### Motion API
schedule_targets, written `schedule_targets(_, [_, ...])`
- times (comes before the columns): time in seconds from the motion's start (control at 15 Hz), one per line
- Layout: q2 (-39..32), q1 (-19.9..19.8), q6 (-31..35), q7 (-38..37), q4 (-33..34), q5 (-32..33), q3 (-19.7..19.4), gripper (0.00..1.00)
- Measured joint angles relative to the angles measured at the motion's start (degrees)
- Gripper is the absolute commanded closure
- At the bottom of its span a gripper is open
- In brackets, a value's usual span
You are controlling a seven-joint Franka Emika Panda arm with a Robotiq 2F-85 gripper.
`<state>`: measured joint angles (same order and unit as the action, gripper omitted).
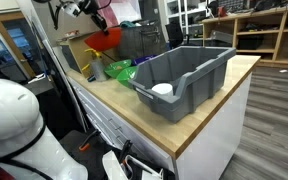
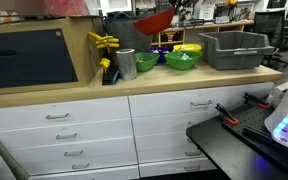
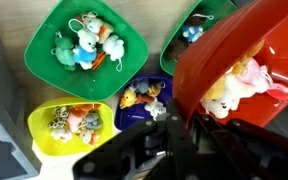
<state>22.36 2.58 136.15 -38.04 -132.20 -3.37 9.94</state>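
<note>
In the wrist view, a shallow yellow plastic bowl [image 3: 39, 118] of small fuzzy toys sits at lower left on the table. Beside it is a wide, smooth-sided green plastic bowl [image 3: 44, 30] heaped with white and blue plush animals. A small blue plastic bowl [image 3: 124, 120] of tan figures lies just right of them, close against both. Farther right, the gripper [image 3: 179, 125], dark and blurred, is clamped on the rim of a glossy red plastic bowl [image 3: 209, 70] carrying pink, yellow and white plush toys [image 3: 239, 85]; it has hold of nothing else. In an exterior view the red bowl [image 2: 154, 22] hangs tilted, well above the pale wooden table [image 2: 84, 92] and over the cluster of bowls. The arm reaches in from the top of frame, its wrist turned down toward the table. A grey moulded plastic bin [image 2: 234, 47] with angular, sloping walls stands at far right.
</note>
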Motion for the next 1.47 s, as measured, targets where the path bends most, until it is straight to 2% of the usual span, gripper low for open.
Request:
schedule_targets(0.33, [1.49, -1.05, -8.09, 10.27, 2.26, 0.41, -3.63, 0.97])
schedule_targets(0.67, [2.31, -4.00, -13.28, 17.67, 5.41, 4.33, -6.23, 0.97])
schedule_targets(1.07, [2.78, -7.17, -14.40, 21.11, 7.74, 8.95, -8.51, 0.97])
schedule_targets(1.47, [3.82, -9.19, -14.40, 21.15, 7.91, 9.04, -11.64, 0.97])
